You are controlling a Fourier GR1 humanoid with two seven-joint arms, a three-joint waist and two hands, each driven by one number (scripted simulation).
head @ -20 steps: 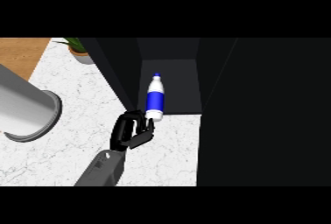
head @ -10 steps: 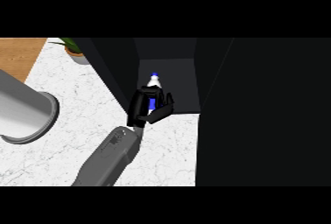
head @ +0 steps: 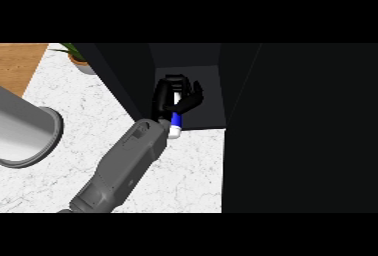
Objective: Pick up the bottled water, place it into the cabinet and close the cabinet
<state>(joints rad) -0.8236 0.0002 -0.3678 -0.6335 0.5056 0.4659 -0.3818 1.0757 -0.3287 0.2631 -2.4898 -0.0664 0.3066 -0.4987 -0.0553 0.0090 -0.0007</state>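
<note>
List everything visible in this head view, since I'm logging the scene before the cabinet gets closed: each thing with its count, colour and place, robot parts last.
bottled water: one, blue label with a white end, at the cabinet opening, mostly hidden by the open hand over it.
cabinet: one, black, open, filling the upper middle and right of the view.
counter: one, white marble, left and lower middle.
metal cylinder: one, grey, at the left edge on the counter.
potted plant: one, green leaves in a pale pot, upper left beside the cabinet.
wooden surface: one, brown, top left corner.
forearm: one, grey, rising from the lower edge.
hand: one, black, inside the cabinet opening, over the bottled water.
</note>
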